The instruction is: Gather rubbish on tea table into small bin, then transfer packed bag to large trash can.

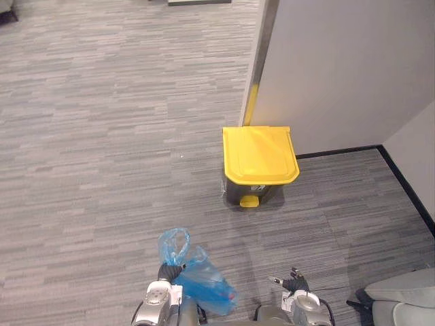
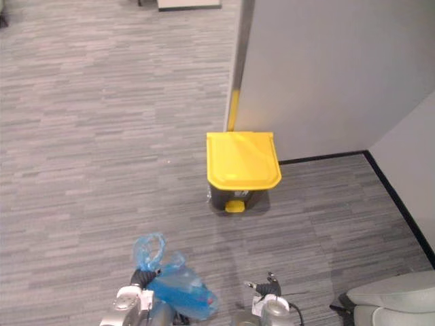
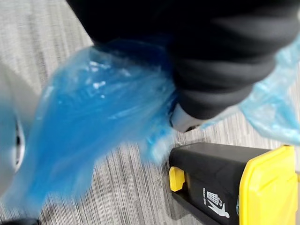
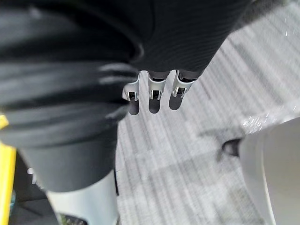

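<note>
**Left eye view: blue bag gripped, large can ahead of the fingers**

In the left eye view, the blue bag (image 1: 198,280) is seen to be held by the left hand (image 1: 166,272). Its knotted loops stand up above the fingers and its full body hangs down beside them, clear of the grey carpet (image 1: 102,149). In the left wrist view, a silver finger (image 3: 183,123) is seen curled into the bunched plastic, so the hand is clamped on the bag; the other fingers are covered by the film.

The large trash can (image 1: 258,157) is placed well ahead of the fingers of both hands, against the foot of the light wall (image 1: 340,61). Its yellow lid is closed over a dark body, and a yellow pedal (image 1: 249,201) is fitted at the base on the side turned toward the fingers. In the left wrist view the can is seen just past the bag, not touching it.

The right hand (image 1: 295,279) is held low, beside the bag and well apart from it. In the right wrist view its fingers (image 4: 154,89) are seen side by side and relaxed, with nothing clasped and bare carpet beyond them. A pale grey seat (image 1: 401,299) is seen out beyond the right fingers, away from the bag.
</note>
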Robot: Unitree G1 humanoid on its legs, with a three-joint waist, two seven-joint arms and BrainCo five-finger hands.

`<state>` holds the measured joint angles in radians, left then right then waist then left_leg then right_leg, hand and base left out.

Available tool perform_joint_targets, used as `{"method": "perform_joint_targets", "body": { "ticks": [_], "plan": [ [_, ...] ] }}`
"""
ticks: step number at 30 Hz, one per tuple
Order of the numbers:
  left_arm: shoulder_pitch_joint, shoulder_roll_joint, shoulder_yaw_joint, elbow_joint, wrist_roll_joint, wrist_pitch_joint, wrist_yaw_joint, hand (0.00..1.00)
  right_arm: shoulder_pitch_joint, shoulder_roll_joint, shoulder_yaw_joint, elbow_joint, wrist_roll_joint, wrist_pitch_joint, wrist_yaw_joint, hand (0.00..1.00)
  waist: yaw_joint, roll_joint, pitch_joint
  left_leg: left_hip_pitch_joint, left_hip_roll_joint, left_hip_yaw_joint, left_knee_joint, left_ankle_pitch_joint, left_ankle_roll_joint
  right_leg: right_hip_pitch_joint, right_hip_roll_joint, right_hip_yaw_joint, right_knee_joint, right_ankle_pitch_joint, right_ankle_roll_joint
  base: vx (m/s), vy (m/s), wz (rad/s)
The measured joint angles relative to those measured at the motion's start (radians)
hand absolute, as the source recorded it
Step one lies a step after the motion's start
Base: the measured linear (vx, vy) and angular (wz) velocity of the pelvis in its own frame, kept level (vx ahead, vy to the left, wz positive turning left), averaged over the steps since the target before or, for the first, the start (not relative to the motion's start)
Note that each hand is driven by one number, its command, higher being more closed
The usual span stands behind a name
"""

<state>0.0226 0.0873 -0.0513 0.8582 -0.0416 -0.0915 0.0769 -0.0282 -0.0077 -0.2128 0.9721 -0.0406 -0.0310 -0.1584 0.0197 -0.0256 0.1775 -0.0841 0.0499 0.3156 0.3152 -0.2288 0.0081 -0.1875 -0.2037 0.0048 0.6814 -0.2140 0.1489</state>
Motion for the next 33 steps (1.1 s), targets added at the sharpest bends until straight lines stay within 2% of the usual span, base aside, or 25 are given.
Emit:
{"method": "perform_joint_targets", "body": {
  "ticks": [1,2,4,5,7,8,9,10,11,12,13,14,15,16,17,18,19,20,21,22,24,27,30,33],
  "plan": [
    [0.000,0.000,-0.002,0.000,0.000,0.000,0.000,1.00,0.000,0.000,0.001,0.002,0.000,0.000,0.000,0.00,-0.001,0.000,0.000,0.003,0.000,0.000,-0.001,0.000,0.000,-0.003,0.000,-0.001,0.007,-0.003,-0.002,0.19,0.020,-0.12],
    [0.006,0.010,-0.006,0.001,-0.001,0.002,0.003,1.00,-0.002,-0.004,0.029,0.004,0.000,0.001,0.003,0.00,-0.009,0.009,0.006,0.058,0.004,-0.001,-0.048,-0.013,0.002,-0.058,0.015,-0.050,0.067,-0.057,-0.042,0.19,-0.023,-0.16],
    [0.006,0.020,-0.004,0.002,-0.001,0.007,0.008,1.00,-0.013,-0.013,0.039,0.005,-0.001,0.000,0.002,0.00,-0.015,0.016,0.009,0.088,0.019,0.001,-0.071,-0.025,-0.004,-0.094,0.044,-0.098,0.037,-0.075,-0.070,0.22,-0.065,-0.14],
    [0.001,0.027,-0.004,0.002,-0.001,0.009,0.009,1.00,-0.019,-0.022,0.044,0.005,-0.001,0.000,0.002,0.00,-0.020,0.031,0.018,0.114,0.036,0.003,-0.090,-0.032,-0.019,-0.125,0.076,-0.148,-0.056,-0.066,-0.088,0.23,-0.117,0.03],
    [-0.001,0.040,-0.006,0.003,-0.001,0.009,0.010,1.00,-0.010,-0.034,0.060,0.007,-0.001,0.001,0.002,0.00,-0.023,0.015,0.012,0.153,0.029,-0.001,-0.109,-0.036,-0.064,-0.124,0.104,-0.177,-0.279,0.040,-0.107,0.28,-0.120,0.14],
    [-0.007,0.030,-0.004,0.032,-0.001,0.010,0.011,1.00,0.004,-0.047,0.056,0.019,0.000,0.001,0.001,0.00,-0.030,0.030,0.009,0.173,0.035,-0.034,-0.111,-0.046,-0.083,-0.097,0.120,-0.185,-0.301,0.125,-0.194,0.35,-0.115,0.04],
    [-0.008,0.024,-0.006,0.039,0.000,0.008,0.006,1.00,0.001,-0.066,0.054,0.026,-0.001,0.001,-0.001,0.00,-0.029,0.056,-0.005,0.175,0.058,-0.061,-0.120,-0.041,-0.091,-0.095,0.138,-0.194,-0.304,0.109,-0.197,0.43,-0.153,0.05],
    [-0.010,0.018,-0.006,0.041,0.000,0.008,0.006,1.00,-0.002,-0.074,0.054,0.025,-0.001,0.001,0.000,0.00,-0.033,0.069,-0.006,0.176,0.065,-0.082,-0.126,-0.040,-0.093,-0.093,0.145,-0.206,-0.302,0.093,-0.204,0.36,-0.140,0.00],
    [-0.015,0.015,-0.006,0.041,0.000,0.008,0.007,1.00,-0.002,-0.075,0.050,0.025,-0.001,0.001,0.000,0.00,-0.035,0.072,-0.007,0.179,0.066,-0.087,-0.128,-0.036,-0.100,-0.091,0.148,-0.213,-0.303,0.088,-0.207,0.35,-0.140,0.24],
    [-0.034,0.013,-0.006,0.040,0.000,0.008,0.006,1.00,0.001,-0.073,0.025,0.026,-0.001,0.002,0.000,0.00,-0.035,0.073,-0.006,0.181,0.077,-0.105,-0.115,-0.018,-0.129,-0.070,0.152,-0.230,-0.311,0.075,-0.219,0.26,-0.108,0.32],
    [-0.041,0.010,-0.006,0.040,0.002,0.008,0.005,1.00,0.009,-0.072,0.019,0.026,-0.001,0.002,0.000,0.00,-0.035,0.073,-0.006,0.173,0.085,-0.120,-0.075,-0.014,-0.135,-0.040,0.156,-0.243,-0.331,0.070,-0.221,0.32,-0.138,0.43],
    [-0.045,0.005,-0.003,0.037,0.002,0.008,0.005,1.00,0.020,-0.069,0.018,0.025,0.001,0.001,0.000,0.00,-0.035,0.071,-0.005,0.149,0.099,-0.136,0.016,-0.014,-0.136,0.006,0.160,-0.258,-0.363,0.069,-0.222,0.28,-0.095,0.47],
    [-0.045,-0.009,0.005,0.030,0.002,0.007,0.004,1.00,0.029,-0.062,0.020,0.023,0.001,0.001,0.000,0.00,-0.030,0.065,-0.001,0.071,0.126,-0.134,0.241,0.011,-0.169,0.088,0.160,-0.269,-0.422,0.069,-0.222,0.32,-0.047,0.32],
    [-0.039,-0.024,0.016,0.015,0.002,0.008,0.002,1.00,0.029,-0.051,0.021,0.020,0.002,0.001,-0.001,0.00,-0.021,0.060,0.002,0.011,0.164,-0.115,0.396,-0.016,-0.150,0.143,0.160,-0.268,-0.455,0.070,-0.223,0.24,0.020,0.13],
    [-0.034,-0.031,0.023,0.013,0.001,0.008,0.001,1.00,0.037,-0.049,0.020,0.020,0.003,0.001,-0.002,0.00,-0.018,0.058,0.001,-0.006,0.175,-0.101,0.422,-0.030,-0.139,0.162,0.159,-0.267,-0.465,0.070,-0.223,0.23,0.089,-0.12],
    [-0.022,-0.047,0.030,0.013,0.001,0.009,-0.001,1.00,0.037,-0.040,0.012,-0.003,0.004,0.000,-0.002,0.00,-0.015,0.050,0.001,-0.058,0.191,-0.071,0.395,-0.047,-0.119,0.191,0.151,-0.264,-0.487,0.071,-0.222,0.16,0.106,-0.12],
    [-0.022,-0.050,0.030,0.013,0.002,0.009,-0.004,1.00,0.036,-0.034,0.007,-0.016,0.004,-0.001,-0.003,0.00,-0.014,0.051,0.001,-0.074,0.191,-0.065,0.345,-0.043,-0.114,0.193,0.146,-0.260,-0.490,0.071,-0.221,0.17,0.173,-0.17],
    [-0.022,-0.051,0.030,0.015,0.001,0.009,-0.006,1.00,0.026,-0.032,-0.006,-0.020,0.005,-0.008,-0.005,0.00,-0.013,0.051,0.001,-0.101,0.183,-0.064,0.207,-0.020,-0.093,0.191,0.139,-0.248,-0.496,0.074,-0.205,0.09,0.164,-0.16],
    [-0.023,-0.051,0.029,0.017,0.002,0.009,-0.007,1.00,0.024,-0.034,-0.012,-0.019,0.005,-0.009,-0.005,0.00,-0.013,0.056,-0.002,-0.105,0.178,-0.068,0.145,0.006,-0.089,0.188,0.139,-0.245,-0.497,0.075,-0.192,0.12,0.238,-0.22],
    [-0.022,-0.049,0.020,0.022,0.006,0.013,-0.012,1.00,0.024,-0.033,-0.021,-0.005,0.005,-0.008,-0.010,0.00,-0.012,0.067,-0.007,-0.102,0.161,-0.098,0.003,0.123,-0.108,0.185,0.149,-0.225,-0.502,0.065,-0.153,0.09,0.182,-0.13],
    [-0.017,-0.022,-0.008,0.030,0.012,0.012,-0.011,1.00,0.037,-0.020,-0.015,0.015,0.009,0.002,-0.011,0.00,-0.012,0.013,-0.021,-0.060,0.089,-0.075,-0.090,0.154,-0.083,0.189,0.096,-0.181,-0.549,0.080,-0.107,0.13,0.204,-0.02],
    [-0.009,-0.011,-0.019,0.030,0.020,0.011,-0.014,1.00,0.040,-0.021,-0.011,0.025,0.009,0.002,-0.010,0.00,-0.012,-0.001,-0.029,-0.011,0.035,-0.021,-0.168,0.169,-0.061,0.192,0.052,-0.139,-0.582,0.099,-0.078,0.10,0.175,-0.28],
    [-0.011,0.003,-0.026,0.030,0.020,0.010,-0.015,1.00,0.030,-0.020,-0.006,0.028,0.009,0.002,-0.008,0.00,-0.015,0.007,-0.029,0.017,0.008,0.008,-0.210,0.176,-0.050,0.193,0.039,-0.104,-0.606,0.114,-0.065,0.05,0.101,-0.34],
    [-0.013,0.015,-0.026,0.037,0.020,0.010,-0.016,1.00,0.017,-0.021,-0.003,0.028,0.007,0.002,-0.008,0.00,-0.017,0.005,-0.029,0.017,0.010,0.006,-0.210,0.173,-0.050,0.189,0.041,-0.088,-0.617,0.119,-0.065,0.05,0.021,-0.19]
  ]
}}
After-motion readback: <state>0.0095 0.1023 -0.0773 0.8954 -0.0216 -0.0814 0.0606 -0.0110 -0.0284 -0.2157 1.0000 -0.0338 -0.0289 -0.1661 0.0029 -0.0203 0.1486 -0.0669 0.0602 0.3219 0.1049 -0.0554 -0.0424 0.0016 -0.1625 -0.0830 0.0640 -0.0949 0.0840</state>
